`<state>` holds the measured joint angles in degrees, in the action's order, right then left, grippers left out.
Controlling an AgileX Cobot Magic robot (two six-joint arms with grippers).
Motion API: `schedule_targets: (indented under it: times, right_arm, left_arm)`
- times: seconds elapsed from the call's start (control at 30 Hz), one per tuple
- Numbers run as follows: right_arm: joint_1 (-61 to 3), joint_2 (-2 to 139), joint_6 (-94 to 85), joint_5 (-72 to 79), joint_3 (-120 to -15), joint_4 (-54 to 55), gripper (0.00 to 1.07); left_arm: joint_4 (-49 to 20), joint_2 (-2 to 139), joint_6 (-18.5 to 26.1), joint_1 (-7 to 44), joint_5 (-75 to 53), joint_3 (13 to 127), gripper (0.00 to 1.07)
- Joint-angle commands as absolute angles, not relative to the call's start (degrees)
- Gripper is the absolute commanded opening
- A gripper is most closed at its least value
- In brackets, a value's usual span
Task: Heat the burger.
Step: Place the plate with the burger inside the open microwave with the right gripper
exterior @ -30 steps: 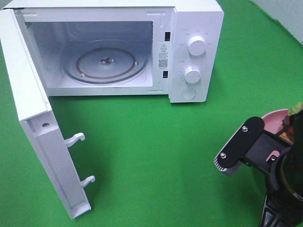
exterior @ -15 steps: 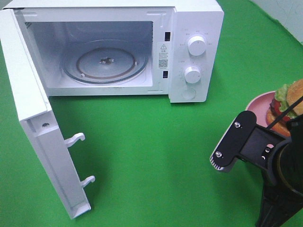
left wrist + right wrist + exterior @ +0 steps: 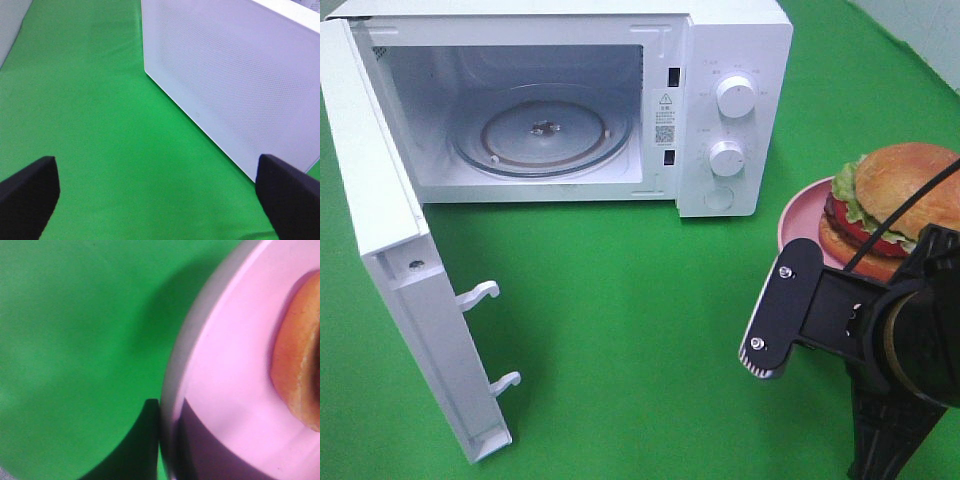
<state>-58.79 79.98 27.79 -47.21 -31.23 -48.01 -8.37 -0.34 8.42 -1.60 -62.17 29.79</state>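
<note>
A lab-style robot test bench: plain green cloth tabletop [image 3: 620, 330], lone white microwave [image 3: 735, 40], black robot arm [image 3: 910, 350] alongside.

The right gripper [image 3: 167, 445] carried the pink plate [image 3: 800, 215] and burger [image 3: 895, 195] leftward from the exterior view's right edge, bringing the burger largely into sight.

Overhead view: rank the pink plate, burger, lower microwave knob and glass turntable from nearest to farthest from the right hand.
1. Pink plate: its rim is gripped by the right hand, far right.
2. Burger: sits on the plate, just beyond the hand.
3. Lower knob: on the microwave's control panel, further back and to the left.
4. Glass turntable: inside the open oven, farthest left.
</note>
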Motion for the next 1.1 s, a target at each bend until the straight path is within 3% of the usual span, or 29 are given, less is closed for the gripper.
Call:
schedule_targets:
  times: [0.03, 1.1]
  right_arm:
    - [-59.0, 79.4, 25.7, -46.8, -31.3, -53.6, 0.01]
    - [-59.0, 79.4, 1.4, -28.8, -31.3, -55.5, 0.0]
  left_arm:
    - [-8.4, -1.3, 8.3, -1.6, -61.5, 29.6, 1.0]
    - [-8.4, -1.3, 8.3, -1.6, -61.5, 29.6, 1.0]
